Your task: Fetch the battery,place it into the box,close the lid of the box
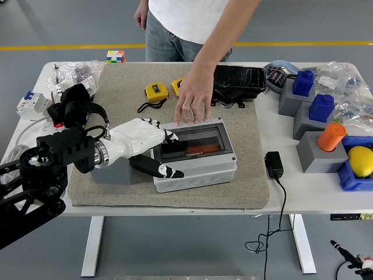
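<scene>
The grey box [198, 175] sits on the beige mat [122, 87] with its dark see-through lid [198, 137] lying down flat. Through the lid the orange battery [195, 153] shows inside. My left hand [173, 154] is at the box's left end, open, with its fingers [166, 135] resting on the lid's left part and the thumb along the box's front wall. A person's hand [192, 102] reaches from the far side, fingertips on the lid's back edge. Only a sliver of my right hand [349, 258] shows at the lower right corner, below the table.
A grey block [113, 172] stands under my left wrist. Two yellow tape measures [156, 91] and a black case [239, 81] lie behind the box. A black charger [274, 164] lies right of the mat. Grey stands with blue blocks [322, 107], an orange cylinder [331, 137] and a lemon [360, 160] are at right.
</scene>
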